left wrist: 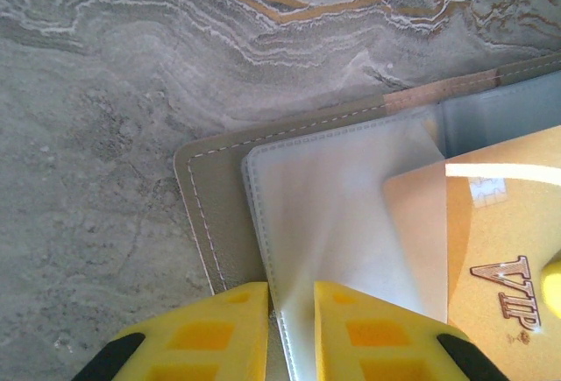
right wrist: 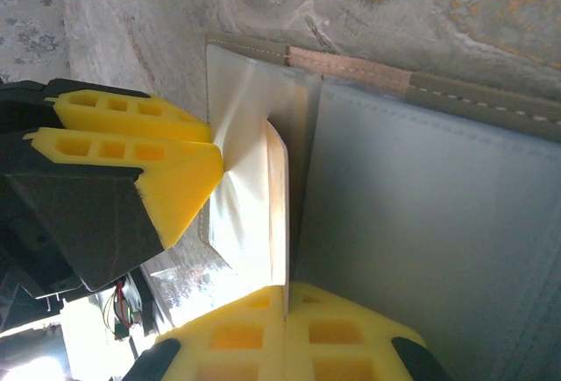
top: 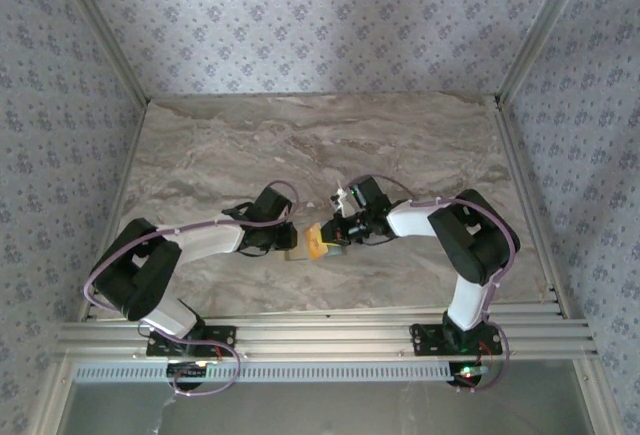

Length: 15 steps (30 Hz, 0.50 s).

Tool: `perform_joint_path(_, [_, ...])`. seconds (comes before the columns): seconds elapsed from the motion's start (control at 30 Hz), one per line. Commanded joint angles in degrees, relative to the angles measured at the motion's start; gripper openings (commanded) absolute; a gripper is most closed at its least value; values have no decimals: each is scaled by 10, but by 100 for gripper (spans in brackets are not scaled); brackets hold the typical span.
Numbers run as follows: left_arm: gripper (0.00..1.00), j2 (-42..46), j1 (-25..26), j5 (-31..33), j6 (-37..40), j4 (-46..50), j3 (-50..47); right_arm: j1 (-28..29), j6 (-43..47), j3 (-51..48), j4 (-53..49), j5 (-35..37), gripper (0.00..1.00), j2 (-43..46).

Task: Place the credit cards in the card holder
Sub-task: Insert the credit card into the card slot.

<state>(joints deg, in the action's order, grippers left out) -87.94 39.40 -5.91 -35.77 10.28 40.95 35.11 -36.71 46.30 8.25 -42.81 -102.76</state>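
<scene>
The gray card holder (left wrist: 206,193) lies open on the marble table, its pale blue-gray inside (right wrist: 429,223) facing up. My left gripper (left wrist: 291,298) is shut on the edge of the holder's translucent pocket flap (left wrist: 333,215), lifting it. A yellow-orange credit card (left wrist: 504,241) marked VIP is tilted, with its leading corner tucked under that flap. My right gripper (right wrist: 287,298) is shut on the card (right wrist: 277,206), seen edge-on. In the top view the left gripper (top: 284,239) and right gripper (top: 337,234) meet over the card (top: 318,243) and the holder (top: 297,253).
The marble tabletop (top: 320,145) stretches away behind the grippers. Wallpapered walls (top: 300,15) with metal posts enclose the back and sides. Aluminium rails (top: 320,335) run along the near edge by the arm bases.
</scene>
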Motion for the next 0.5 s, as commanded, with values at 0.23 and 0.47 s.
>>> perform_joint_path(0.23, [19,-29,-1,27,12,41,-26,-3,26,27,-40,38,0,-24])
perform_joint_path(0.47, [19,-32,0,25,13,40,-25,-5,28,34,-39,43,0,-37])
